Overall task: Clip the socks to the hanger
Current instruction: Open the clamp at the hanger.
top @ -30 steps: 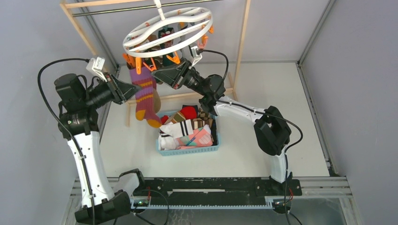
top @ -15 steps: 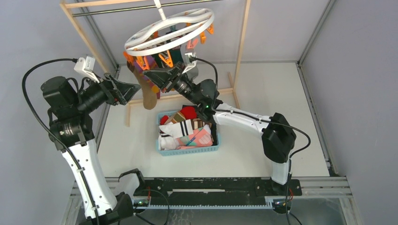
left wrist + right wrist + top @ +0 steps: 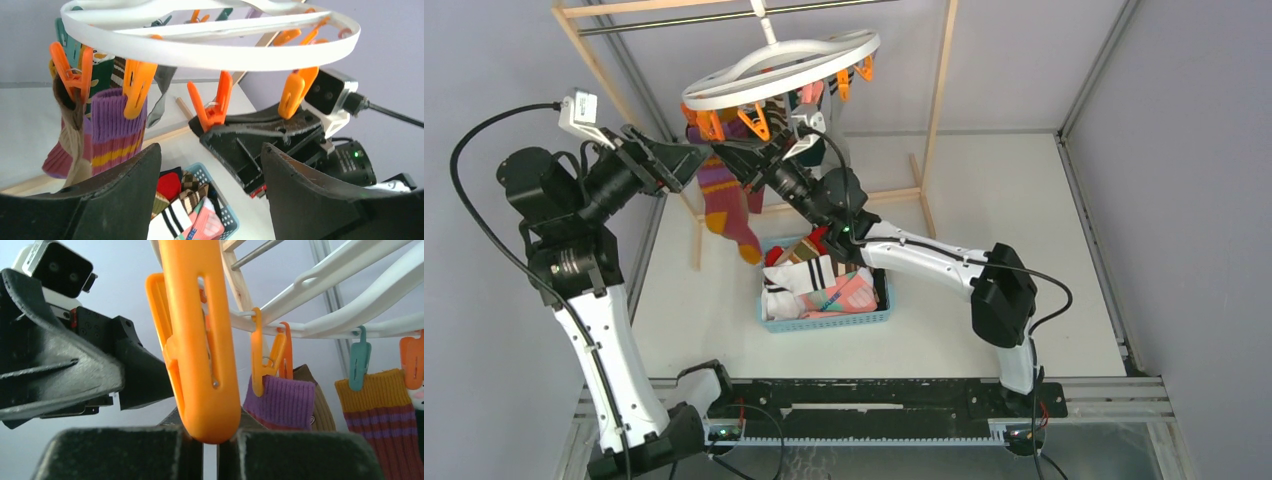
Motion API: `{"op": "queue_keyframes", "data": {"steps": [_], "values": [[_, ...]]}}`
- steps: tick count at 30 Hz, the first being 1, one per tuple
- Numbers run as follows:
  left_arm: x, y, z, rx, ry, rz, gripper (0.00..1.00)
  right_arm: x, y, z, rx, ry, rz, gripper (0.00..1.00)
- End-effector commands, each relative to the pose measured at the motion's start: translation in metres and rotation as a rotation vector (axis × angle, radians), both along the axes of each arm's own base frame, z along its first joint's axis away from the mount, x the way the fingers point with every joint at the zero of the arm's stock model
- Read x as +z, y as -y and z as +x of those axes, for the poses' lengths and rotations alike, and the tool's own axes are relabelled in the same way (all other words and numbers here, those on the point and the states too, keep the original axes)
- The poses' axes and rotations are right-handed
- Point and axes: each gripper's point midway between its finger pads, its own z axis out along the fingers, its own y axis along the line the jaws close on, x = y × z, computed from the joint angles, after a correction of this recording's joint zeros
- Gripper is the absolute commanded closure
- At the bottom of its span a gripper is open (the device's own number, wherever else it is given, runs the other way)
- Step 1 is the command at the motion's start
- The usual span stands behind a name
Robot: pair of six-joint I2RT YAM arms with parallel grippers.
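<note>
The hanger (image 3: 779,68) is a white ring hung from the rack bar, with orange clips under its rim (image 3: 210,50). A purple-orange striped sock (image 3: 724,200) hangs from an orange clip (image 3: 134,85), beside a brown sock (image 3: 72,135). My left gripper (image 3: 692,158) is open just left of that sock, nothing between its fingers (image 3: 115,192). My right gripper (image 3: 746,160) is shut right under another orange clip (image 3: 200,340), whose lower end rests on the fingertips (image 3: 270,445). More socks (image 3: 819,280) lie in the basket.
The blue basket (image 3: 769,322) stands on the table below both grippers. The light wooden rack frame (image 3: 939,95) surrounds the hanger. Further socks hang on the ring's far side (image 3: 372,405). The two grippers are close together under the ring's near edge.
The left gripper opened and drew back up and left, leaving the striped sock hanging from its clip. The right arm shifted left under the ring. The hanger tilted and swung.
</note>
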Motion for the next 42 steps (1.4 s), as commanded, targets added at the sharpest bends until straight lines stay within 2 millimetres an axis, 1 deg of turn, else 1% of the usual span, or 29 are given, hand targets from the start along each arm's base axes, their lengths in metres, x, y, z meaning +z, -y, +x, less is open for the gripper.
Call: {"op": "queue_keyframes", "data": {"steps": [1,7,12,18,22,26,31,40,42], "values": [[0.028,0.004,0.006,0.0,0.075,-0.027,0.24,0.007,-0.003,0.009,-0.062,0.036,-0.01,1.0],[0.024,0.0,0.022,0.02,0.057,-0.031,0.25,0.004,-0.01,0.011,-0.07,0.044,-0.015,1.0],[0.027,0.002,0.029,0.016,0.062,-0.029,0.27,0.003,-0.012,0.013,-0.103,0.066,-0.039,1.0],[0.021,-0.001,0.042,0.038,0.042,-0.028,0.35,0.003,-0.015,0.014,-0.134,0.085,-0.061,1.0],[0.022,-0.002,0.048,0.045,0.037,-0.029,0.41,0.001,-0.015,0.016,-0.144,0.087,-0.069,1.0],[0.026,0.0,0.051,0.035,0.039,-0.027,0.45,-0.001,-0.017,0.018,-0.15,0.088,-0.078,1.0],[0.03,0.001,0.053,0.033,0.048,-0.024,0.45,-0.003,-0.02,0.019,-0.153,0.089,-0.085,1.0],[0.02,0.002,0.062,0.03,0.018,-0.03,0.48,-0.002,-0.021,0.019,-0.15,0.094,-0.088,1.0],[0.02,0.001,0.064,0.032,0.013,-0.031,0.5,-0.004,-0.022,0.018,-0.145,0.095,-0.094,1.0]]}}
